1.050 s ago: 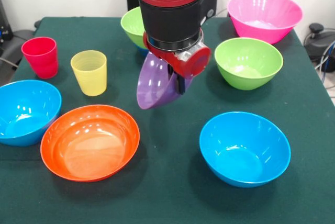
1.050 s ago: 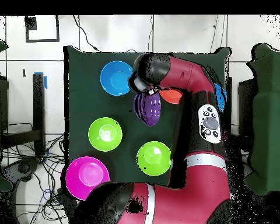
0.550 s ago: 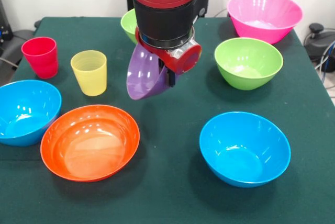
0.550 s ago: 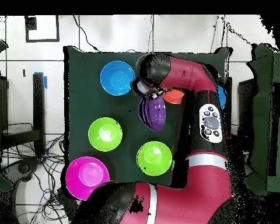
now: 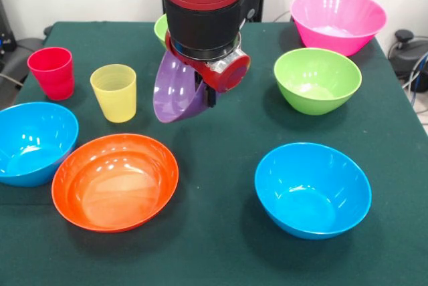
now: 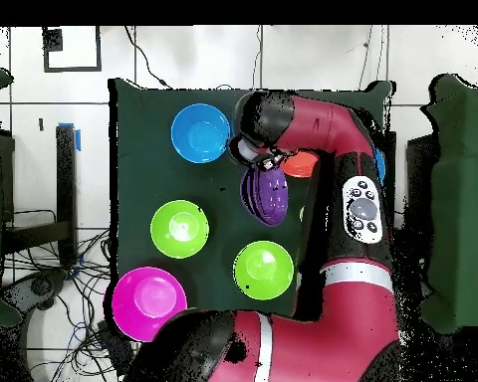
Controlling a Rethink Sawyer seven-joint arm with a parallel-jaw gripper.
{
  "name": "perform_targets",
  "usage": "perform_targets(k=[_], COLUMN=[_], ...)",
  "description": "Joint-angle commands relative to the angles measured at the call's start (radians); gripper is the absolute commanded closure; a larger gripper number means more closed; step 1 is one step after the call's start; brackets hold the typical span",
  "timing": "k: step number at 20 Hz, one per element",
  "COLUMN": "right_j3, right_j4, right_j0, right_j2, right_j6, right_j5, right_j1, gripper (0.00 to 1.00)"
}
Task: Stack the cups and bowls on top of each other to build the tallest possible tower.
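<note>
My gripper is shut on the rim of the purple bowl, which hangs tilted on its side above the table, between the yellow cup and the lime green bowl. From overhead the purple bowl hangs under the gripper. The red cup stands at the left. An orange bowl and two light blue bowls sit in front. The arm mostly hides a second lime green bowl at the back. The pink bowl sits far right.
The dark green table carries everything. From overhead the arm covers most of the orange bowl. Cables and equipment lie beyond the table's edges.
The arm has carried the purple bowl leftward in the front view, toward the yellow cup. The grip on the bowl is unchanged.
</note>
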Motion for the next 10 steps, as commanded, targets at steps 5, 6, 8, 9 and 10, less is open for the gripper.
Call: perform_targets(k=[5,6,8,9,10], right_j3=[-0.051,-0.049,-0.048,-0.051,-0.049], right_j4=[-0.044,-0.042,-0.035,-0.032,-0.03], right_j0=[-0.029,-0.032,-0.039,-0.042,-0.048], right_j2=[0.131,0.133,0.14,0.144,0.151], right_j6=[-0.311,-0.311,-0.312,-0.312,-0.314], right_j5=[0.114,0.113,0.114,0.118,0.119], right_j1=[-0.005,-0.01,-0.017,-0.018,-0.022], gripper=[1.0,1.0,1.0,1.0,1.0])
